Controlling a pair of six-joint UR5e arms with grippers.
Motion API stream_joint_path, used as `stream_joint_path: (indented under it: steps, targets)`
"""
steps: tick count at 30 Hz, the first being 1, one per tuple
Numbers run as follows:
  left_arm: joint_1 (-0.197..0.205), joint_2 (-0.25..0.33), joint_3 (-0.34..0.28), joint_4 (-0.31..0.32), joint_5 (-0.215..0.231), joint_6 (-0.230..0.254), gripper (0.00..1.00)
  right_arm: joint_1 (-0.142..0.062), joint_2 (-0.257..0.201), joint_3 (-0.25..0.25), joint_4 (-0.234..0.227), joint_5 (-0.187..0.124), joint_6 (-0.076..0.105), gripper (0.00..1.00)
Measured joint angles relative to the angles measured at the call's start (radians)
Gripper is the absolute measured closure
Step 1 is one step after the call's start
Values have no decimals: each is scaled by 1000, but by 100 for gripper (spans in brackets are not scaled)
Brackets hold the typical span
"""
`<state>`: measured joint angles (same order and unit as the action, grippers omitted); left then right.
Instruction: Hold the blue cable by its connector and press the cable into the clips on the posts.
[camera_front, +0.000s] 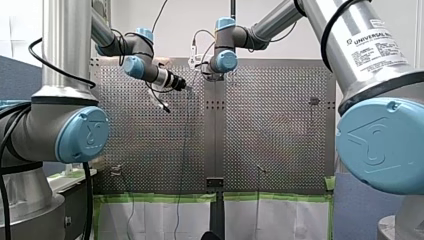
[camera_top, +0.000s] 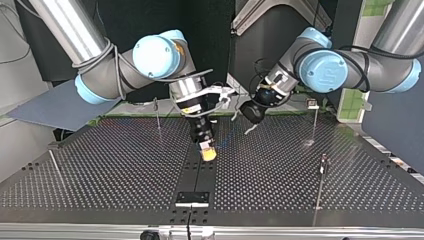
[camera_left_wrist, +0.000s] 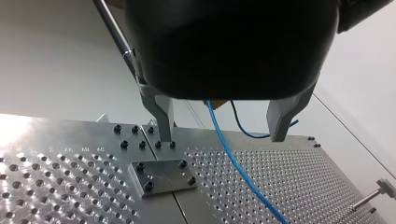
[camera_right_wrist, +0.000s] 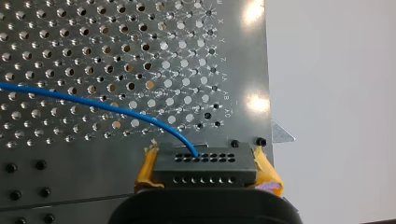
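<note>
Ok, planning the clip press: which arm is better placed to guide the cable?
Probably left: the left hand is open over the blue cable; the right hand grips the connector.

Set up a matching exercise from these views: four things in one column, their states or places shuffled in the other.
Things
1. connector
2. blue cable
3. my left gripper
4. small screwed plate

States or places
A. open, gripping nothing
B. lies flat on the table
C. clamped in my right gripper
D. leads out of the connector

Pairs: 1-C, 2-D, 3-A, 4-B
</note>
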<state>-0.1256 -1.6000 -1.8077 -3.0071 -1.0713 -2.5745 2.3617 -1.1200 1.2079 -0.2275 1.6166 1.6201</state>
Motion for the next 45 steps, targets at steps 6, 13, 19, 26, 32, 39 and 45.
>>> stream_joint_path:
  steps: [6, 13, 19, 26, 32, 39, 45]
  targets:
    - [0, -2, 4, 6, 19, -15, 2, -1, 0, 0, 0, 0, 0, 100]
    - [1, -2, 15, 22, 48, -27, 2, 2, 0, 0, -1, 0, 0, 100]
    - [3, -2, 18, 44, 60, -50, 2, 5, -1, 0, -2, -1, 0, 100]
    - [10, -3, 28, 59, 61, -84, 2, 10, -1, 0, -3, -5, 0, 100]
    - [10, -25, 41, 54, 61, -93, 2, 12, -1, 0, -3, -8, 1, 100]
    - [10, -39, 51, 58, 59, -95, 2, 12, -1, 0, -5, -9, 0, 100]
    - [6, -59, 77, 62, 58, -104, 2, 12, -1, 0, -7, -10, 2, 100]
